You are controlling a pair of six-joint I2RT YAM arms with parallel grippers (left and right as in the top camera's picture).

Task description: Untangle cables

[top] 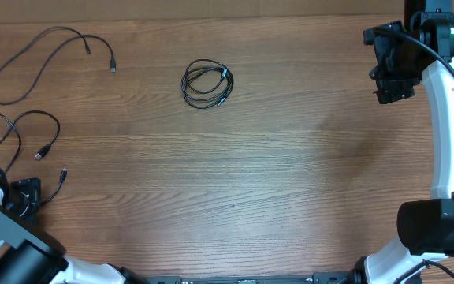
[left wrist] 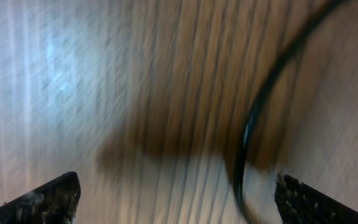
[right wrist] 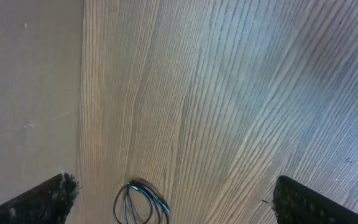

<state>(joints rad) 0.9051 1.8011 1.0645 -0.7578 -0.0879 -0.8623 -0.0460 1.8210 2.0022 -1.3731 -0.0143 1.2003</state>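
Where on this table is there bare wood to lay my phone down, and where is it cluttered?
Widest bare table runs from the coiled cable bundle across to the right gripper and down to the near edge. The left side is crowded: the far loose cable and near loose cable sprawl by the left gripper.

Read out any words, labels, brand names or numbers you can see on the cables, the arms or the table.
No readable text in any view.
The coiled cable bundle, loose cables, table, left arm and right arm show no writing.
The one sign is a green light on the right arm, with no text.
The left wrist view is too blurred to show print.
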